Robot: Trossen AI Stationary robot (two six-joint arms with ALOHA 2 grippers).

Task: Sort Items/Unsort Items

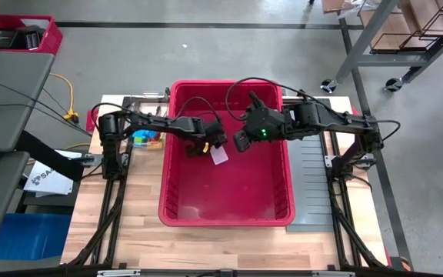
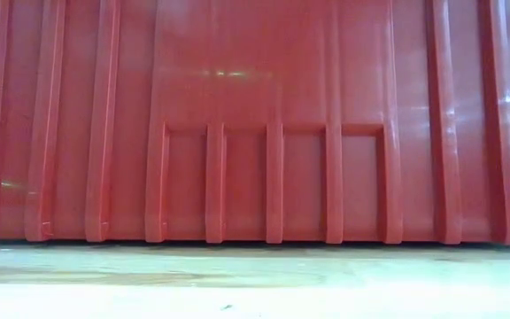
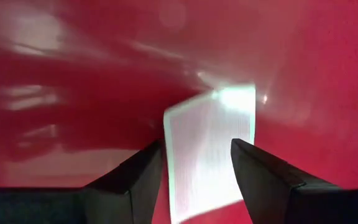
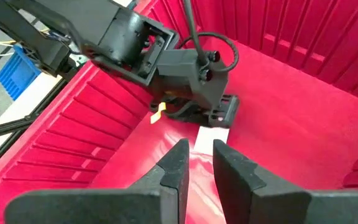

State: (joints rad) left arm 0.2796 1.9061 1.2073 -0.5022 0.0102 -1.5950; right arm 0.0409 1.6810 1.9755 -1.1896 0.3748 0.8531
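Item: large red bin (image 1: pixel 225 204), set at the middle of the wooden desk (image 1: pixel 141 231). In the low view its ribbed outer wall (image 2: pixel 255 124) fills the picture, standing on the desk surface (image 2: pixel 255 283).

Item: left claw (image 1: pixel 215 146), reaching into the bin from the left side, over the upper half of the bin floor. Its two dark fingers (image 3: pixel 263 177) stand apart on either side of a flat white card-like piece (image 3: pixel 210 149); they are open over it and have not yet closed on it. In the high view the white piece (image 1: pixel 220 156) shows just below the claw tip, lying on the bin floor.

Item: right claw (image 1: pixel 239 141), reaching into the bin from the right side, close beside the left claw. Its fingers (image 4: pixel 232 168) stand nearly together with a narrow gap and nothing between them. It points toward the left claw (image 4: pixel 219 115) and the white piece (image 4: pixel 211 137).

Item: coloured blocks (image 1: pixel 149 138), blue, green and orange, lying on the desk just outside the bin's left wall, beneath the left arm.
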